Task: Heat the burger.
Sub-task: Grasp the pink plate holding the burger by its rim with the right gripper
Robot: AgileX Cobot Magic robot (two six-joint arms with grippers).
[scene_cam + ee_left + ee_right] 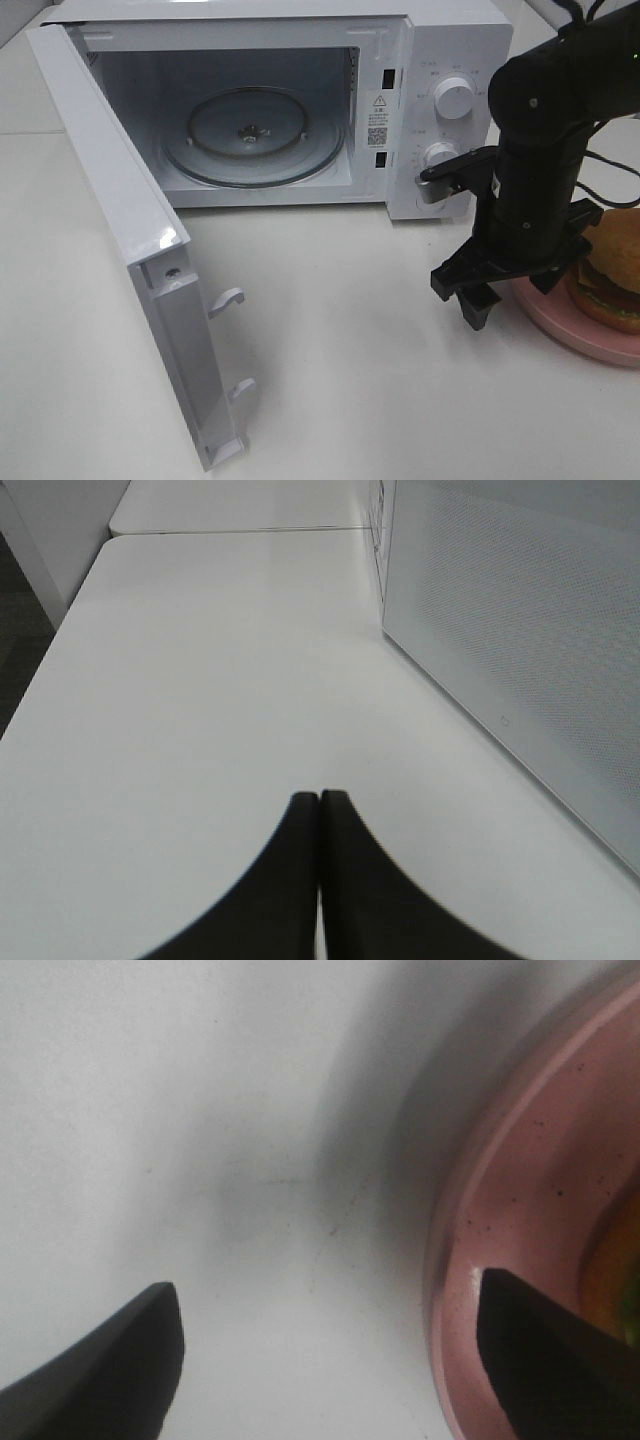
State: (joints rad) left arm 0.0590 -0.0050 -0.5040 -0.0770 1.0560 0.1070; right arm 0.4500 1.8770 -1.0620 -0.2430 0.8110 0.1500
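The right gripper [330,1355] stands spread wide and holds nothing: one finger [120,1370] hangs over the bare white table [340,360], the other over the rim of the pink plate [575,335], and whether either touches what lies below cannot be told. The burger [612,268] sits on that plate at the table's right edge, just beside the right arm and partly hidden by it, outside the microwave [300,100], whose door [130,260] is swung open on a bare glass turntable [255,135]. The left gripper [320,815] is closed with its fingers pressed together on nothing, high over the table beside a white dotted panel [500,630]. A sticker [377,118] on the microwave's inner frame shows a warning triangle and a QR code; its print, like the markings around the two knobs [455,98], is too small to read.
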